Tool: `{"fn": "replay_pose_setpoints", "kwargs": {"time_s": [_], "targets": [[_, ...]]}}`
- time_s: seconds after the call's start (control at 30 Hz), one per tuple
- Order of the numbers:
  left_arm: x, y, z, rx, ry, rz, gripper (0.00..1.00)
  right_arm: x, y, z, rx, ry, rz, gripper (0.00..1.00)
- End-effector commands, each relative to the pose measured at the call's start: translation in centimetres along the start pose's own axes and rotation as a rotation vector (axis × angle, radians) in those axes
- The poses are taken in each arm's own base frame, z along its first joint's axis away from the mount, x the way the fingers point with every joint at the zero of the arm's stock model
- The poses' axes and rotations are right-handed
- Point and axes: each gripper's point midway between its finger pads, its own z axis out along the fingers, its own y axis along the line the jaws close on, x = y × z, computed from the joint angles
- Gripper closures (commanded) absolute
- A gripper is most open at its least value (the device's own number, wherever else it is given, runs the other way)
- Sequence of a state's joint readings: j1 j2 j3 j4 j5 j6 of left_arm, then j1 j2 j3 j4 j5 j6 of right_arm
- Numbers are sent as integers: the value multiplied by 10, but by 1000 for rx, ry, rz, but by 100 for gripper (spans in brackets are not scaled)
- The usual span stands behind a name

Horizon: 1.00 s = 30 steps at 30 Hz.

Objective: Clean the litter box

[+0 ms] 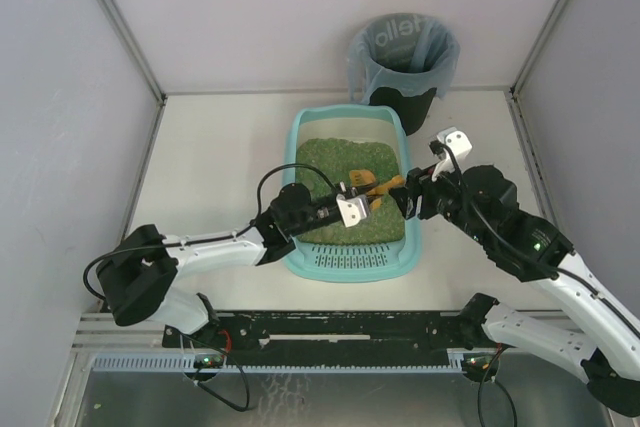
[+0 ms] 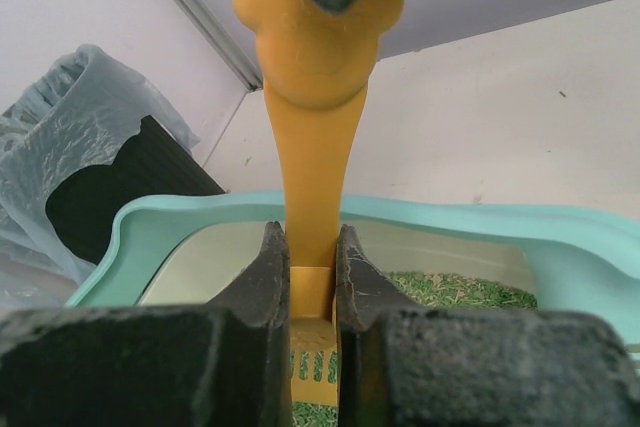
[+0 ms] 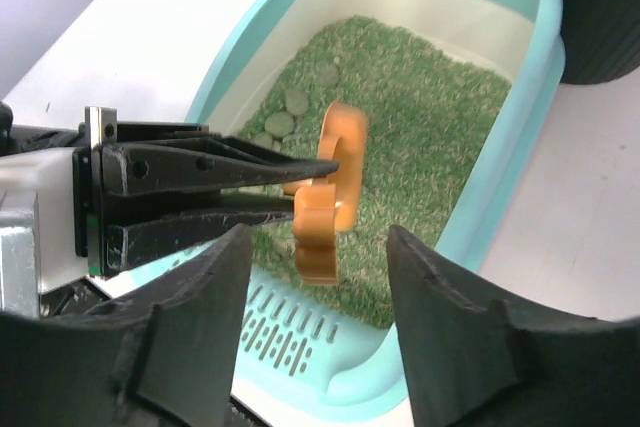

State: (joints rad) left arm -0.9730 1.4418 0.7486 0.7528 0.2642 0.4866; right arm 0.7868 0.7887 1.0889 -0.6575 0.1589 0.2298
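Orange scoop pinched by its handle in left tool, above green litter in litter box, right tool spread around handle end.

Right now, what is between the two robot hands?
The orange scoop, above the litter box. The left hand pinches it; the right hand is open at its far end. Right wrist view shows it.
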Motion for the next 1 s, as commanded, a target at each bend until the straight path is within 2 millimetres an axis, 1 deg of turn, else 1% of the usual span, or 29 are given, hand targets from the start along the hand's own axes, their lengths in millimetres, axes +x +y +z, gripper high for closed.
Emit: {"fn": "replay_pose_setpoints", "kwargs": {"time_s": [0.0,0.1,0.2,0.37,0.5,0.57,0.63,0.67,0.83,0.87,0.97], "targets": [[-35,22,1,-66,-84,-28,100,-32,0,1,24,-162,93,42],[-39,22,-1,-74,-93,-64,100,-34,3,9,5,-217,146,39],[-45,21,-5,-78,-122,-99,100,-30,5,20,-9,-249,177,37],[-50,18,-9,-69,-149,-128,100,-15,15,39,-50,-201,190,38],[-50,16,-10,-63,-150,-133,100,-6,18,50,-53,-164,196,42],[-49,15,-10,-57,-149,-136,100,-3,17,54,-47,-158,200,48],[-47,13,-11,-52,-146,-140,100,-1,14,56,-31,-160,205,53],[-47,12,-11,-50,-145,-141,100,0,12,57,-21,-163,208,54],[-44,9,-14,-43,-140,-145,100,-5,5,54,12,-211,222,56],[-43,8,-15,-41,-139,-144,100,-7,4,53,15,-221,224,56],[-41,6,-15,-37,-133,-145,100,-13,2,48,19,-249,232,48]]}}
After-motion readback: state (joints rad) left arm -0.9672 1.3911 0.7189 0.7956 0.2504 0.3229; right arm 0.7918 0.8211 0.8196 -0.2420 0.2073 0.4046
